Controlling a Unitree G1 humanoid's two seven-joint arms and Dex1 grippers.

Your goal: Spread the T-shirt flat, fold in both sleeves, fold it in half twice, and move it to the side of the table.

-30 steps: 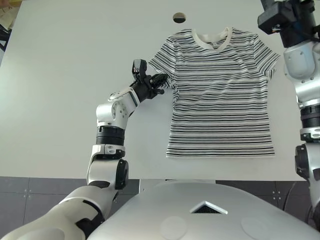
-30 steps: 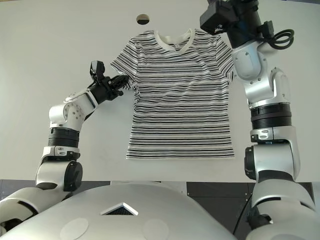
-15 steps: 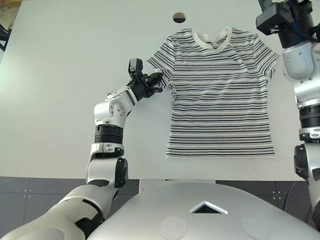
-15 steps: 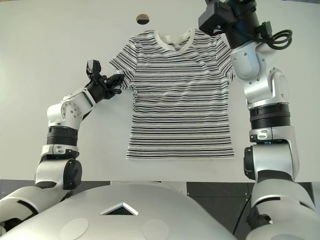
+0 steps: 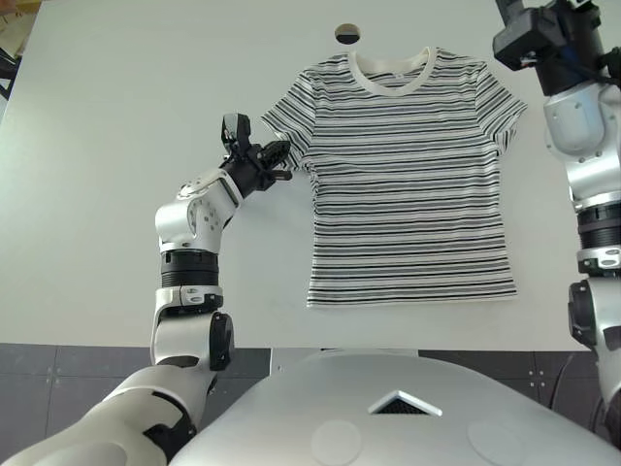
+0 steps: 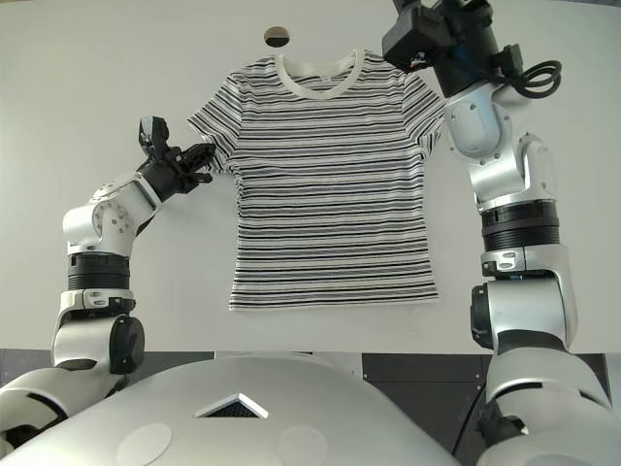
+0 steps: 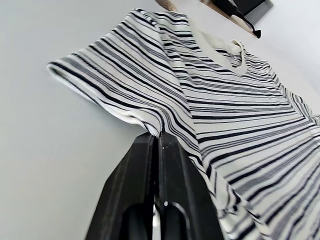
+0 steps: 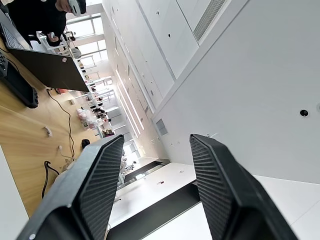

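Note:
A black-and-white striped T-shirt (image 5: 408,175) lies flat on the white table (image 5: 107,194), collar toward the far edge and both sleeves spread out. My left gripper (image 5: 279,160) is at the shirt's left sleeve. In the left wrist view that gripper (image 7: 159,134) is shut on the sleeve's hem (image 7: 130,117) close to the armpit. My right arm (image 6: 485,126) is raised above the shirt's right shoulder. Its gripper (image 8: 156,145) is open, points up into the room and has nothing between its fingers (image 8: 100,195).
A round hole (image 5: 346,34) sits in the tabletop just beyond the shirt's left shoulder. Bare table stretches wide to the left of the shirt. The table's front edge (image 5: 291,346) runs close below the shirt's hem.
My left gripper has drawn back to the left with the sleeve, and the whole shirt has slid left and slightly farther away. The right arm has barely shifted.

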